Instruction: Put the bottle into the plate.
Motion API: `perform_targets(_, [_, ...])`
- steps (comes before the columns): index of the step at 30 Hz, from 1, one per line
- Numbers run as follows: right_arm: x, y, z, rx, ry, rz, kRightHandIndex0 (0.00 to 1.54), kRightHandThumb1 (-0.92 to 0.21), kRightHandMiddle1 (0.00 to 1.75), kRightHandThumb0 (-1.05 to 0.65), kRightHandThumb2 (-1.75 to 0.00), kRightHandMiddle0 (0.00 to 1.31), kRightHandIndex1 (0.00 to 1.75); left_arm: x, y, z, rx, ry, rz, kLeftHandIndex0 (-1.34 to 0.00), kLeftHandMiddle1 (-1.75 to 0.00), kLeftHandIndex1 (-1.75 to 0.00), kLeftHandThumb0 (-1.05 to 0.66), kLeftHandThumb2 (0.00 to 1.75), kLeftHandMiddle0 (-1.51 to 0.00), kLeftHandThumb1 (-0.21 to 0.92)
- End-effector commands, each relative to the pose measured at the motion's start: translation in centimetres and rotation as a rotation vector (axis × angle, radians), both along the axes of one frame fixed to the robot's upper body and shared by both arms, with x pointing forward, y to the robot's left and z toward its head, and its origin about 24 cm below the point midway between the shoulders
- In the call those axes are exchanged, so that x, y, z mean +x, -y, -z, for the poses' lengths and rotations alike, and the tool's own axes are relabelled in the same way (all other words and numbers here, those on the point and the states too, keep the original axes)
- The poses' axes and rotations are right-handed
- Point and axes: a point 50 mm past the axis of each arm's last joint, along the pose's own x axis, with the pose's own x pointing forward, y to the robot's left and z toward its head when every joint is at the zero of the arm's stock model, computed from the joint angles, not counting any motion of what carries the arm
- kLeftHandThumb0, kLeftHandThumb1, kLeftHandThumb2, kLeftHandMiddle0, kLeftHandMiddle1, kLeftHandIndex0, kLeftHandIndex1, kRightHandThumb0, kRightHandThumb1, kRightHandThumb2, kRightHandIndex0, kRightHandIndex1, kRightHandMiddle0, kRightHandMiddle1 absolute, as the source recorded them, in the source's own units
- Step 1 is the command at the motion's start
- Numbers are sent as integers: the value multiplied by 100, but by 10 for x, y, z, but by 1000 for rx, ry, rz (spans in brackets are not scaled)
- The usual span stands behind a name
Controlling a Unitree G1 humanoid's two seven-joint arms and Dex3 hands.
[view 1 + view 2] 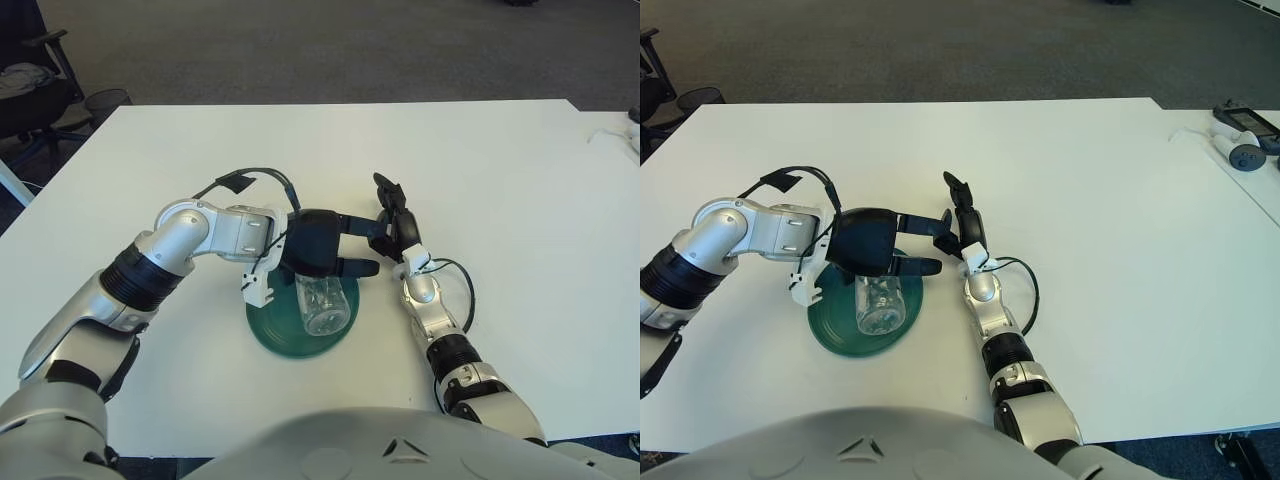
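Clear bottle lying in green plate; left hand spread above, releasing.

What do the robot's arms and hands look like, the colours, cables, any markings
Both arms are silver-grey metal segments joined by black ribbed rings. The left hand is a bulky matte black shell with thick black fingers; a black cable loops above its wrist, and a white bracket sits beneath. The right hand is slimmer, black, with a white clip at the wrist and a thin black cable looping beside the forearm. No markings are visible.
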Motion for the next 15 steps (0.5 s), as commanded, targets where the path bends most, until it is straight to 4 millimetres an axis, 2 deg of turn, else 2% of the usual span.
perform_targets(1, [-61,27,69,0,-338,189,28,-92,82,-51,-104,0,11,3,-2,0,76,-43,-73,0,0,-15,-105,114,0,92])
perform_targets(3, [-56,31,70,35,-387,292,32,-92,94,-51,-94,0,15,3,-3,-1,86,-43,-78,0,0,-16,-105,117,0,92])
perform_targets(5, [-49,40,69,72,-405,380,29,-91,107,-50,-83,0,36,2,-3,-2,95,-36,-81,0,0,-17,-105,119,0,92])
perform_targets(7, [-38,50,67,103,-408,434,24,-87,115,-49,-80,1,55,1,-2,-3,99,-31,-86,0,0,-17,-105,120,0,92])
perform_targets(11, [-31,57,62,193,-394,501,21,-77,127,-45,-84,2,81,-1,-1,-3,86,-37,-99,0,0,-16,-105,121,0,92])
perform_targets(15, [-34,58,63,244,-392,547,20,-70,135,-42,-89,4,93,-2,0,-1,65,-47,-95,0,0,-14,-105,122,0,92])
